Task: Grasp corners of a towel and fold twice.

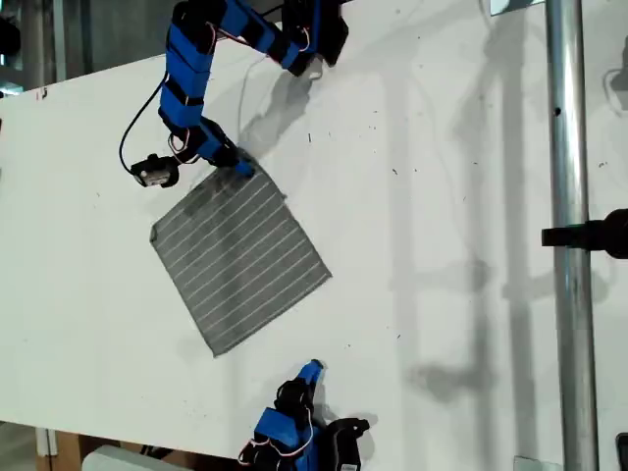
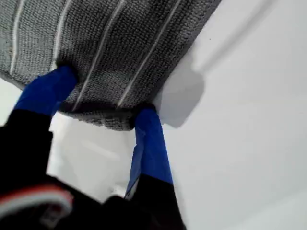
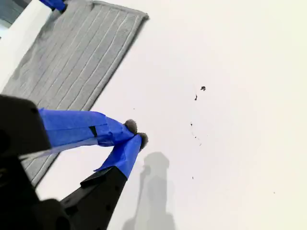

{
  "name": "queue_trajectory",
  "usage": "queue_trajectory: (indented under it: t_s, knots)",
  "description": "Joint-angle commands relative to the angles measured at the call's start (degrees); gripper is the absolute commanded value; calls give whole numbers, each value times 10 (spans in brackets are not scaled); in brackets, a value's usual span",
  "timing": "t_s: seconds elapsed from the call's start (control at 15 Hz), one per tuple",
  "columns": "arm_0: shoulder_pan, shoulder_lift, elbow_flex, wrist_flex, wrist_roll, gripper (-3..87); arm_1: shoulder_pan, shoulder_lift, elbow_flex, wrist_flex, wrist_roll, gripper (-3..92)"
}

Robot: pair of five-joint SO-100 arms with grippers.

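The grey striped towel (image 1: 240, 260) lies flat and unfolded on the white table (image 1: 442, 245), turned like a diamond. My first gripper (image 1: 242, 169) is down at its far corner (image 1: 257, 177). In the first wrist view this gripper (image 2: 103, 103) is open, its blue fingers (image 2: 148, 139) straddling the towel (image 2: 110, 48) edge. My second gripper (image 1: 312, 370) rests near the table's front edge in the exterior view, clear of the cloth. It is shut (image 3: 135, 133) on nothing, and the towel (image 3: 72, 62) lies beyond it.
A vertical metal pole (image 1: 564, 235) with a black clamp (image 1: 594, 235) stands at the exterior view's right. The table's edge (image 1: 59, 88) runs slanted along the exterior view's upper left. Small dark specks (image 3: 202, 88) mark the tabletop.
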Motion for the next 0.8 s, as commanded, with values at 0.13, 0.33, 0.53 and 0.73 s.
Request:
queue_trajectory:
  t_s: [0.13,0.33,0.53,0.73]
  knots:
    - [-33,2,-4,-4,-1,-28,-25,-4,-33,3,-3,-2]
    - [-79,2,-51,-31,32,-29,-32,-4,-29,0,-4,-2]
    - [-111,-38,-117,-38,57,-29,-31,-4,-28,-1,-6,-2]
    - [-134,-347,-303,-134,123,-29,-33,-4,-27,-3,-6,-2]
